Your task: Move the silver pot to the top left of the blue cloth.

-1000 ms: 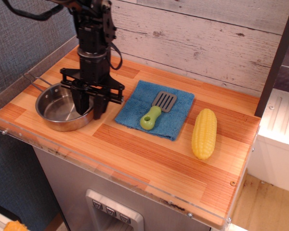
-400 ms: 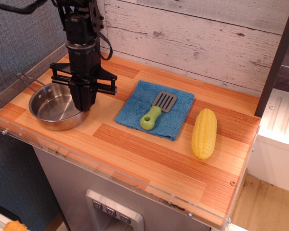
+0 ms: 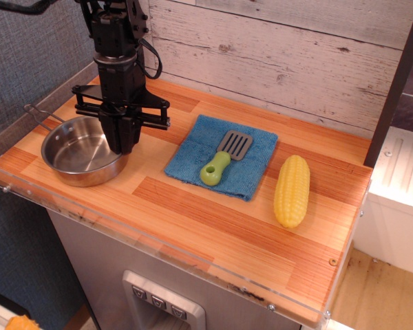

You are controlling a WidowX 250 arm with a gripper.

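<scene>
The silver pot (image 3: 76, 150) sits on the wooden counter at the left, and its wire-loop handle (image 3: 40, 114) points back-left. My gripper (image 3: 125, 146) hangs straight down over the pot's right rim. Its fingers are pressed together on the rim. The blue cloth (image 3: 193, 150) lies flat to the right of the pot, a short gap away. A spatula (image 3: 220, 162) with a green handle and a grey slotted blade lies on the cloth.
A yellow toy corn cob (image 3: 292, 190) lies to the right of the cloth. A whitewashed plank wall (image 3: 282, 62) runs along the back. A clear plastic lip edges the counter's front and left side (image 3: 27, 199).
The fingers, spread apart a second ago, have shut on the pot's right rim. The pot shifted left with the arm. Since then the gripper has risen slightly.
</scene>
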